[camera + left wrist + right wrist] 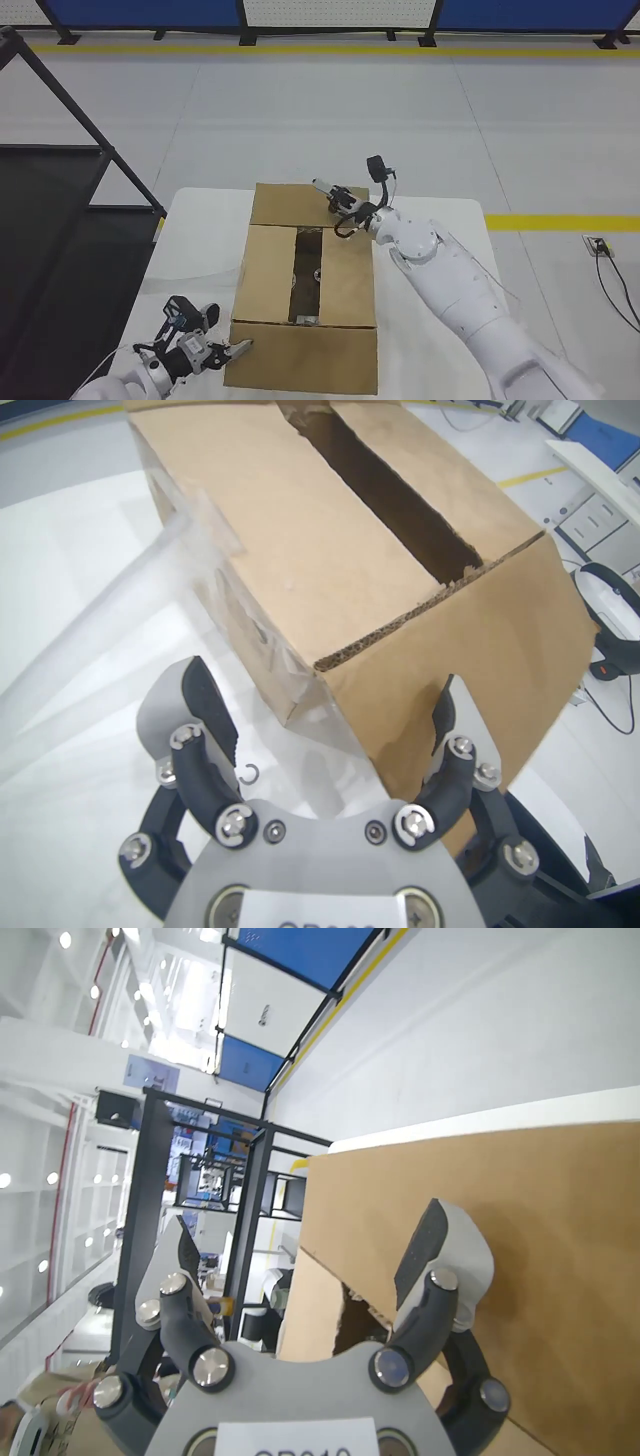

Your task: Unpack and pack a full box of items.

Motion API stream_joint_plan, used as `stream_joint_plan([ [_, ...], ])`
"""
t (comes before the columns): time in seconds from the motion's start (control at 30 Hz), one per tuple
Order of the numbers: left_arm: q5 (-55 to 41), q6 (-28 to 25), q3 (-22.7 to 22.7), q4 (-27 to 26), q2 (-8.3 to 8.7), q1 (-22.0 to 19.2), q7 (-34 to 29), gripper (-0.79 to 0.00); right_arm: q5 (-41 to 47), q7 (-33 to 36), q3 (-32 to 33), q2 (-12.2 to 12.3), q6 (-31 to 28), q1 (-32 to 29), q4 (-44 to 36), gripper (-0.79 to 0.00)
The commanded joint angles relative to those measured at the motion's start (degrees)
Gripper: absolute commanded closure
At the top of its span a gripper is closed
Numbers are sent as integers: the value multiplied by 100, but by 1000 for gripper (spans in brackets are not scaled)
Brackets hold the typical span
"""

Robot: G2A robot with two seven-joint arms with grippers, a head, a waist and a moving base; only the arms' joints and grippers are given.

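Box (268, 275) sits mid-frame on worktop (200, 250); long axis and flap gap run top to bottom. Left pincer (240, 347), spread, straddles the lower-left corner. Right pincer (325, 187), spread, at the upper end flap. Neither pinches anything.

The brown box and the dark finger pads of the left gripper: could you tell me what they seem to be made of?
Brown box: corrugated cardboard with a matte, uncoated look; the cut edge of its flap shows the wavy fluting between two liners.
Dark finger pads of the left gripper: probably rubber or a similar soft grip material, matte black with a fine texture; the look alone does not settle which.
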Motion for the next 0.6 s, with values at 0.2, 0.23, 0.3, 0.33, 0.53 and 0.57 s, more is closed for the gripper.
stream_joint_plan([
  [0.2, -700, 969, -182, 232, -38, -80, 193, -785, 5, 1488, 282, 211, -50, -383, -914, -785],
  [0.23, -725, 1148, -171, 241, -47, -106, 196, -785, -35, 1584, 310, 237, 4, -443, -1035, -785],
  [0.3, -732, 1207, -165, 240, -50, -115, 206, -785, -146, 1686, 366, 284, 236, -546, -1244, -785],
  [0.33, -732, 1207, -165, 240, -50, -115, 206, -785, -189, 1692, 404, 306, 395, -592, -1342, -785],
  [0.53, -732, 1207, -165, 240, -50, -115, 206, -785, -189, 1692, 404, 306, 395, -592, -1342, -785],
  [0.57, -732, 1207, -165, 240, -50, -115, 206, -785, -189, 1692, 404, 306, 395, -592, -1342, -785],
])
